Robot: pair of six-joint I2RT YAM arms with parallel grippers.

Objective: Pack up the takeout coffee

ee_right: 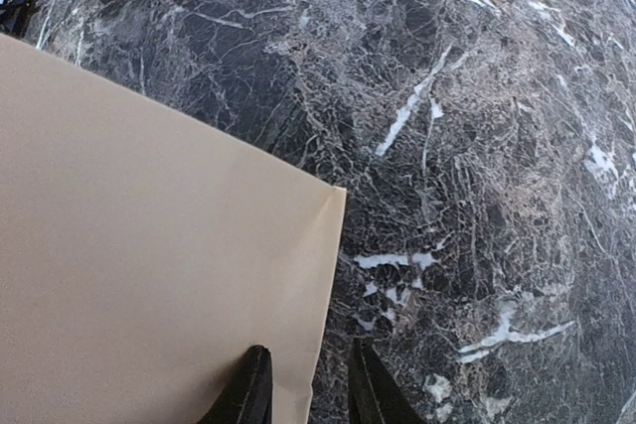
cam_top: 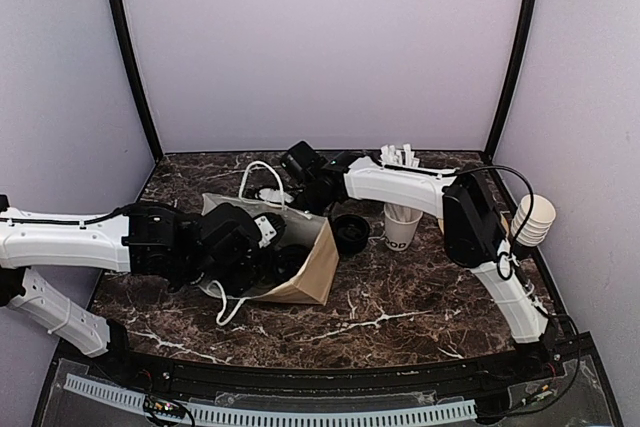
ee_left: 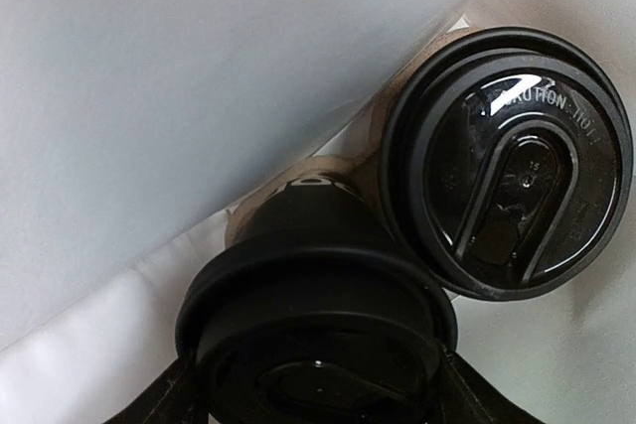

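Dark marble desk (cam_top: 400,317), brown paper bag (cam_top: 315,272) held open.
A black lidded paper cup (ee_left: 318,345) is clamped by the left pincer (ee_left: 318,406) inside the bag. The rim is straddled by the right pincer (ee_right: 308,384), closure indeterminate. If the rim slips, the cup may be snagged.

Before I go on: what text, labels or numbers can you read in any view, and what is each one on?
"CAUTION HOT": raised on the farther takeout coffee's lid, left wrist view; glare covers the first letter.
Small number on that lid's tab: too small to read.
White logo on the nearer takeout coffee: mostly hidden, unreadable.
Black print on the white cup, top view: too small to read.
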